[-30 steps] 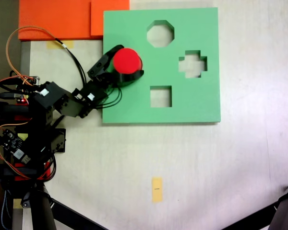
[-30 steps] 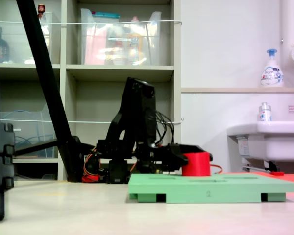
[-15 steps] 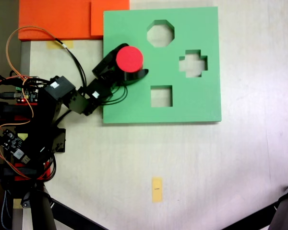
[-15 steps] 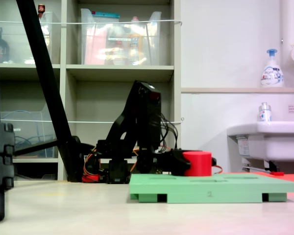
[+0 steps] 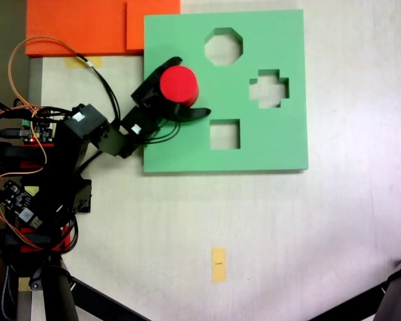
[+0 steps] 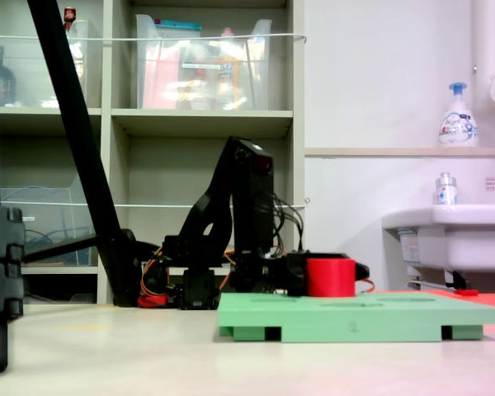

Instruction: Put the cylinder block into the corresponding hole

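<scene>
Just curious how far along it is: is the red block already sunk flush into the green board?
No: in a fixed view the cylinder block stands well above the green board.

A pale, off-white surface fills the view from above, with a small yellow tape strip stuck near its lower middle and orange foam sheets lying at the upper left corner. From the low side view, a beige shelving unit stands against the back, holding clear plastic storage bins on its upper shelf. To its right is a plain white wall with a narrow ledge carrying a pump soap bottle. Below it, a white sink juts out at the right edge. Lighting is even and bright.
</scene>
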`<state>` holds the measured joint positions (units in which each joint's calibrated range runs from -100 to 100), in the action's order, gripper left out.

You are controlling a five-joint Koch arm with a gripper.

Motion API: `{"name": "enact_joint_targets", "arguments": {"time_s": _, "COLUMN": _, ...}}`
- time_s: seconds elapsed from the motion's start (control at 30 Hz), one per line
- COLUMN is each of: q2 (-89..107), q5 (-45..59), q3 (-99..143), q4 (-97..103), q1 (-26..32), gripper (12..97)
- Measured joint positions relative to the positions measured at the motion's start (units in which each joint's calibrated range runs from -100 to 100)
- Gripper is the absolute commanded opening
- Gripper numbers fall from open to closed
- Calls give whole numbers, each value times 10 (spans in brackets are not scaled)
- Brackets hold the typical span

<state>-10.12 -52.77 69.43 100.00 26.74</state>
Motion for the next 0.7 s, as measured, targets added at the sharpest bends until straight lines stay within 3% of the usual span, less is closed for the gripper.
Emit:
{"name": "enact_joint_targets", "arguments": {"time_s": 0.6, "q2": 300, "q5": -2, "q3": 240, "q4": -5, "q1": 27, "gripper": 775}}
{"name": "enact_joint_targets", "arguments": {"time_s": 0.7, "q2": 387, "q5": 1, "q3": 286, "q4": -7, "q1": 28, "gripper": 743}}
